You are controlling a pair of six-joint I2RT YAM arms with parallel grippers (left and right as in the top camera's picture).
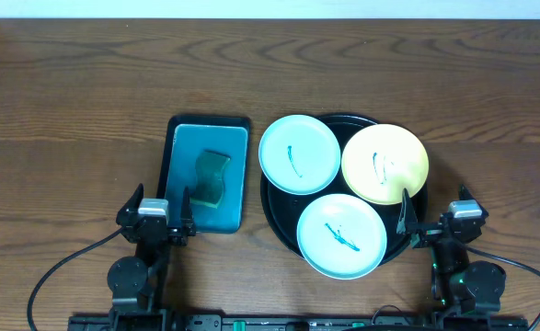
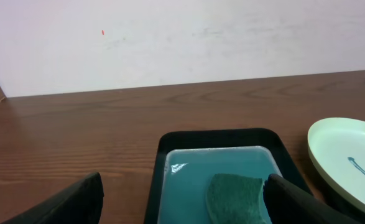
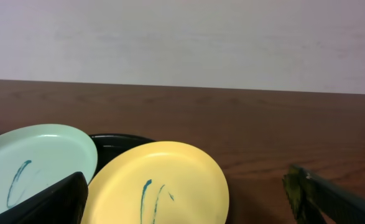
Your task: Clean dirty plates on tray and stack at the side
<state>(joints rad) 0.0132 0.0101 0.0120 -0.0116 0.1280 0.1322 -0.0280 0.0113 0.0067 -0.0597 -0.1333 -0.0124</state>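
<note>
Dirty plates (image 1: 298, 154): sat on the tray (image 1: 271, 204) at ten, two and six o'clock. Left claw (image 1: 163, 195), right claw (image 1: 433, 207): stood spread, empty.

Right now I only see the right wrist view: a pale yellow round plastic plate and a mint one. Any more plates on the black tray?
Observer: Yes, a third mint-white round plate with teal scribble, on the round black tray's near side.
Operator: Anything to wipe with?
Observer: A green sponge in a rectangular teal tray left of it.
Operator: Is the other arm free?
Observer: The left gripper is open, empty, at that teal tray's near edge.
</note>
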